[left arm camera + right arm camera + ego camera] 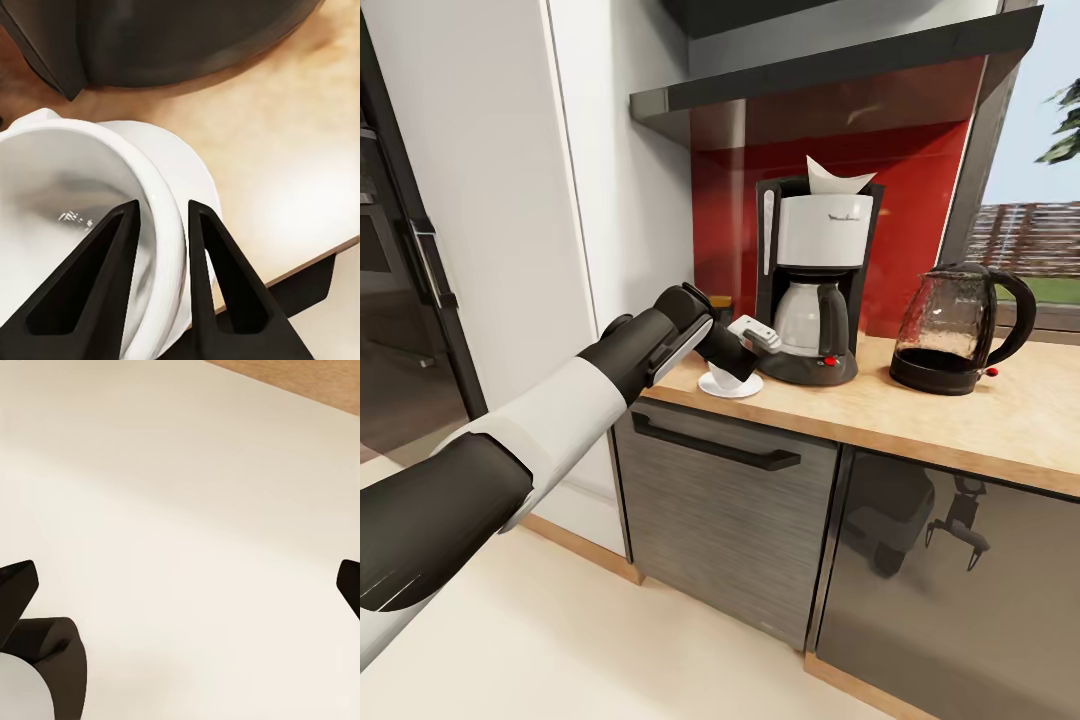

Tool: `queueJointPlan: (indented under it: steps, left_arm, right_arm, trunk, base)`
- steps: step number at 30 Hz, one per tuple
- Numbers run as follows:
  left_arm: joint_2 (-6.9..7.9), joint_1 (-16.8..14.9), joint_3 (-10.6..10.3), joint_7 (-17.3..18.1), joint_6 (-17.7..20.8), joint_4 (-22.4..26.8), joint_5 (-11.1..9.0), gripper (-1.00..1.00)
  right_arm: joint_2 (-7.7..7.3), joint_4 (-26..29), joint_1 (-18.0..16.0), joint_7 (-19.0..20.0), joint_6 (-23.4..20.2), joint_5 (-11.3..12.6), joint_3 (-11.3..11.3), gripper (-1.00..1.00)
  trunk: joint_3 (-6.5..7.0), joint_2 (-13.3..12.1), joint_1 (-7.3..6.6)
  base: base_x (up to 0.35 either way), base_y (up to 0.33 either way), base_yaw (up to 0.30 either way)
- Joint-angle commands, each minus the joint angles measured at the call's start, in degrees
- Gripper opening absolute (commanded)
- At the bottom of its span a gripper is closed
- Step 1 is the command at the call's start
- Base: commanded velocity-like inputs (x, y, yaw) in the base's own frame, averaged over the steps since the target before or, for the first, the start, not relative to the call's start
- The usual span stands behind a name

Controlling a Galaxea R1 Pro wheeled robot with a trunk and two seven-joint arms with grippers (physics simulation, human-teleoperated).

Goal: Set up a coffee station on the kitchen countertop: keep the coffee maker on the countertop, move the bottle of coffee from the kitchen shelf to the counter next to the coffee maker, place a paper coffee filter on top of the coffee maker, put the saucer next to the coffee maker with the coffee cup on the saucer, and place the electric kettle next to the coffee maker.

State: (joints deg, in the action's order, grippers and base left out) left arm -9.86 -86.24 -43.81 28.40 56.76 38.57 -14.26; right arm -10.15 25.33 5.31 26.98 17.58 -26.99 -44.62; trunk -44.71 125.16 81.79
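- While the left arm is stretched over the counter (1000, 420), its left end effector (732, 362) is seen closed on the coffee cup (726, 380), just in front of the coffee maker (815, 290).
- In the left wrist view the two black fingers (97, 300) are seen pinching the cup wall, one inside the bowl and one outside it, with the left end effector (161, 281) straddling the rim.
- The coffee cup (75, 217) is seen over the saucer (191, 180); whether its base is resting fully on the saucer cannot be told.
- The saucer (745, 388) lies on the counter, just beside the coffee maker's black base (172, 45), near the counter's front edge.
- The paper coffee filter (835, 178) is seen on top of the coffee maker, its pointed edge upward.
- The electric kettle (958, 330) stands upright on the counter beside the coffee maker, on the side away from the cup, a little apart from it.
- The kitchen shelf (810, 75) is mounted on the wall above the coffee maker, over a red backsplash (920, 170).
- Dark grey cabinet fronts (720, 500) are seen below the counter beneath the coffee maker.
- In the right wrist view the right end effector (184, 581) is seen spread wide, one finger (19, 585) at each edge of the picture, nothing between them, over a pale floor (187, 510).
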Motion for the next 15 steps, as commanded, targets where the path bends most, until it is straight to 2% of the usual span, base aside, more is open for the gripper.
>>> queueJointPlan:
  steps: [1, 15]
  left_arm:
    - [0.02, -0.1, -0.1, -0.1, 0.2, 0.0, -0.2, -1.0]
    - [0.02, -0.1, -0.1, -0.1, 0.2, 0.0, -0.2, -1.0]
  right_arm:
    - [0.04, 0.1, 0.0, 0.4, 0.3, -0.6, -0.5, 1.0]
    - [0.04, 0.1, 0.0, 0.4, 0.3, -0.6, -0.5, 1.0]
  trunk:
    - [-0.05, 0.0, -0.01]
    - [-0.05, 0.0, -0.01]
  base:
    - [0.0, 0.0, 0.0]
    - [0.018, 0.0, 0.0]
